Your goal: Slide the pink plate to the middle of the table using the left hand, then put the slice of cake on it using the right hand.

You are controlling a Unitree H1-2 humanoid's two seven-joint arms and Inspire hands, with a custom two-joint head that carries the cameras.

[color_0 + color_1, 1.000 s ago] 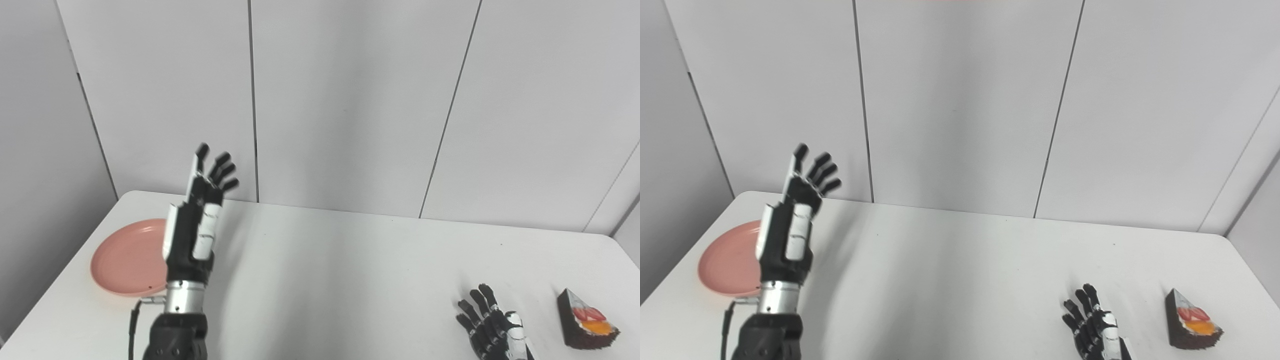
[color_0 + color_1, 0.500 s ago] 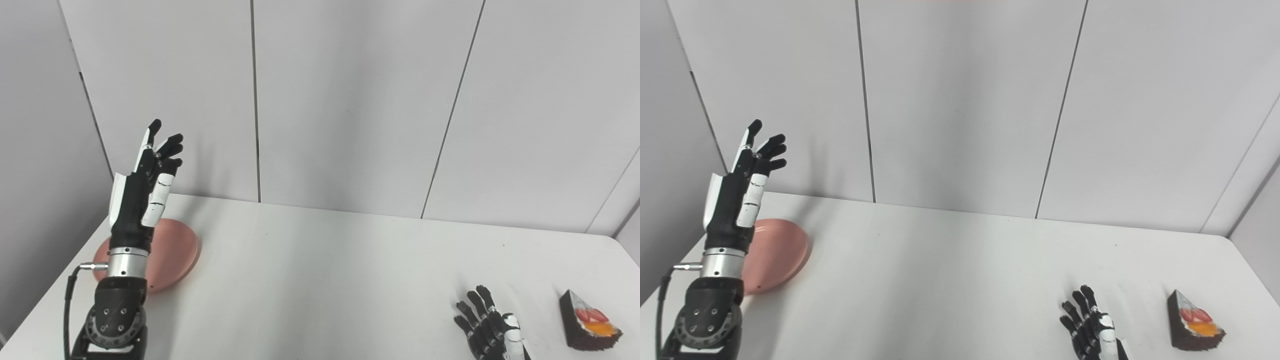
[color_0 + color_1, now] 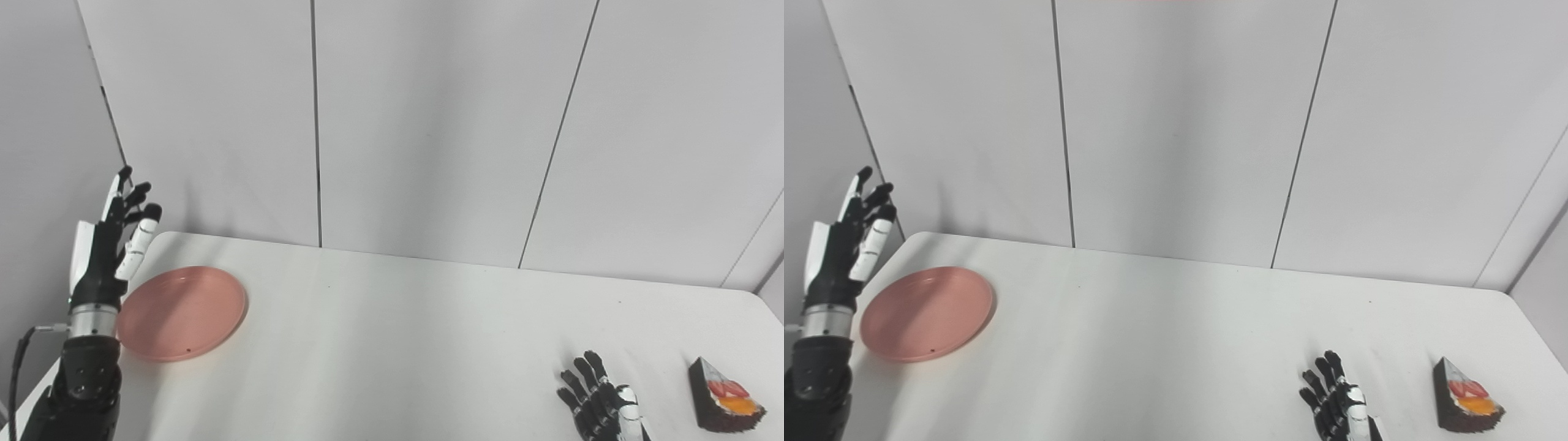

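The pink plate (image 3: 181, 311) lies flat on the white table (image 3: 404, 343) near its left edge. My left hand (image 3: 110, 245) is raised upright just left of the plate, off the table's left side, fingers apart and holding nothing. It does not touch the plate. The slice of cake (image 3: 723, 397), dark with a red and orange topping, stands at the front right of the table. My right hand (image 3: 597, 401) is palm up at the table a little left of the cake, fingers spread, holding nothing.
Grey wall panels (image 3: 429, 122) rise right behind the table's back edge. The table's left edge runs close by the plate, and its right edge lies just beyond the cake.
My left hand has swung from in front of the plate's right side over to its left, leaving the plate fully in view. The plate, cake and right hand stay put.
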